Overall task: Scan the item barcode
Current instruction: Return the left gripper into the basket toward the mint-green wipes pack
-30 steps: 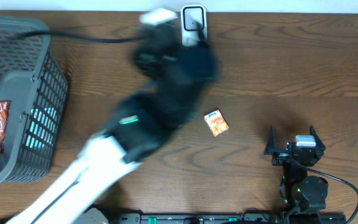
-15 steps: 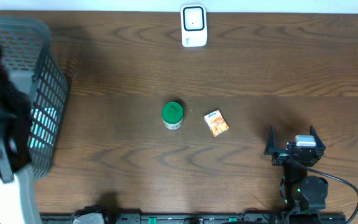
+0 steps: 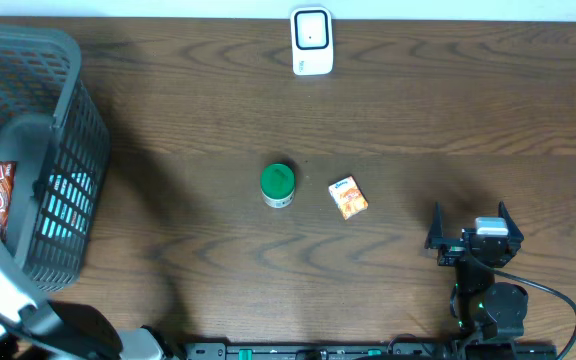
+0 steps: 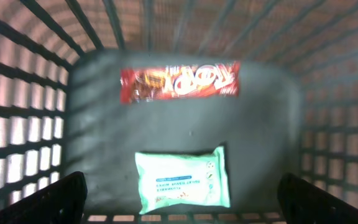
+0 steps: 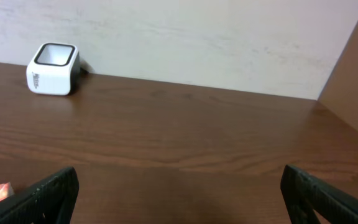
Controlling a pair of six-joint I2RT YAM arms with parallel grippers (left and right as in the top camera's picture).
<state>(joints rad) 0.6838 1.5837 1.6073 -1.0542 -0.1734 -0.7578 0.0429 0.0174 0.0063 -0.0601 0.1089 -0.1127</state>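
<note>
left end effector [image 4: 182,186] hangs over the basket [image 3: 68,130] at the left edge of the surface [image 3: 418,110]. its jaws are fully spread and hold nothing, a pose that suits a pick from above. candidate items lie flat on the basket floor:
- a red snack bar [image 4: 179,84], whose wrapper is not clearly legible in the overhead view
- a mint-green pack [image 4: 182,180], print too blurred to read

scanner [image 3: 311,42] stands at the middle of the far edge, face upward. a green-lidded jar [image 3: 277,185] and a small orange box [image 3: 348,197] sit near the centre, labels illegible. right end effector [image 3: 471,225] is parked by the near edge, wide open and empty.
</note>
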